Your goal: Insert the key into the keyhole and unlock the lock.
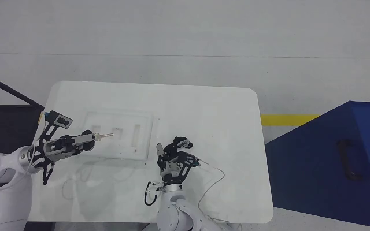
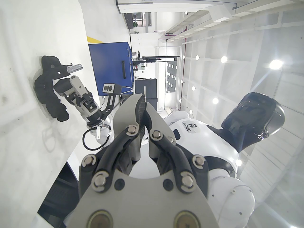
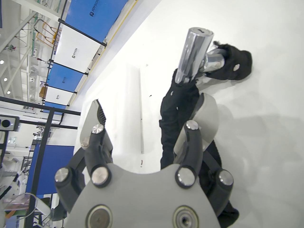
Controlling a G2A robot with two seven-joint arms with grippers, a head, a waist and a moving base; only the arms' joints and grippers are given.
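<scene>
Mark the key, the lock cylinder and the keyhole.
key (image 1: 106, 136), top view, on its blade
lock cylinder (image 3: 193, 53), right wrist view, on its silver side
keyhole (image 3: 201, 31), right wrist view, on the slot in the end face

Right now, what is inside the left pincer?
The left pincer is shut on the key. The key's thin metal blade sticks out past the fingertips. Its head is covered between the pads, so the shape of the head and how deep it sits cannot be seen.

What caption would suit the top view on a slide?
The left jaws pinch a small silver metal key above the white table; the right jaws stand open at the black fabric-sleeved lock.
</scene>
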